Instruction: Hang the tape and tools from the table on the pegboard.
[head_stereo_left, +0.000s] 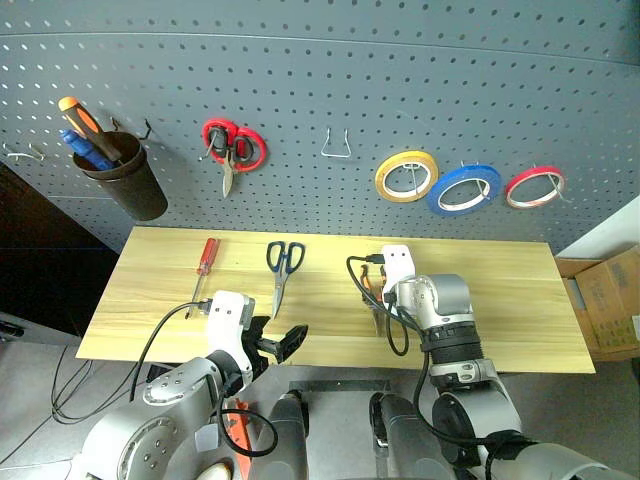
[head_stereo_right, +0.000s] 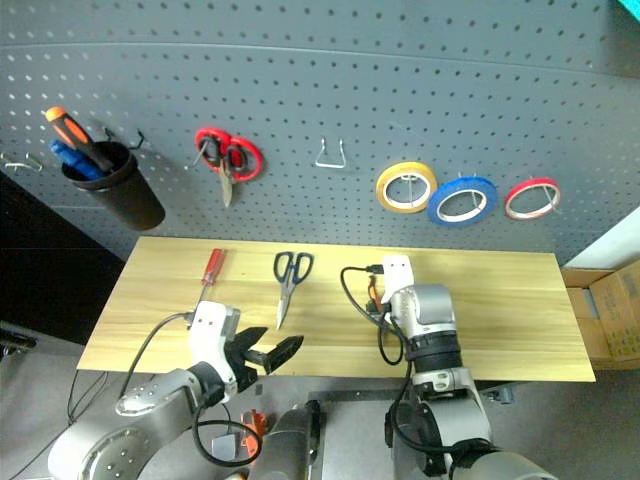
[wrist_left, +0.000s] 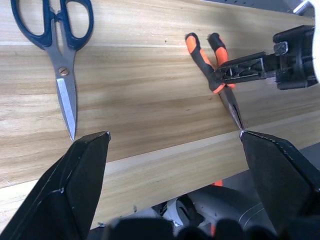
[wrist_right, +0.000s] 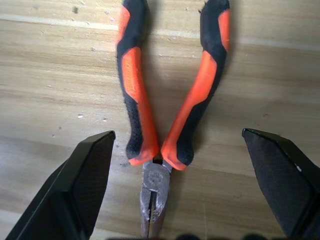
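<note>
Tools on the counter, blue tape up on the pegboard

The blue tape (head_stereo_left: 464, 188) hangs on a hook on the grey pegboard (head_stereo_left: 330, 60), between a yellow roll and a red roll. On the light wood counter (head_stereo_left: 520, 300) lie the red-handled screwdriver (head_stereo_left: 205, 256), then the dark-handled scissors (head_stereo_left: 282, 268) with blades shut and pointing toward the front edge, then the orange-and-black pliers (wrist_right: 160, 125), handles spread apart, nose toward the front edge.

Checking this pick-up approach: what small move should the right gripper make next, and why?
Probably lower a little further, then close. The right gripper is open, its fingers either side of the pliers, which lie flat on the table, not yet gripped.
</note>
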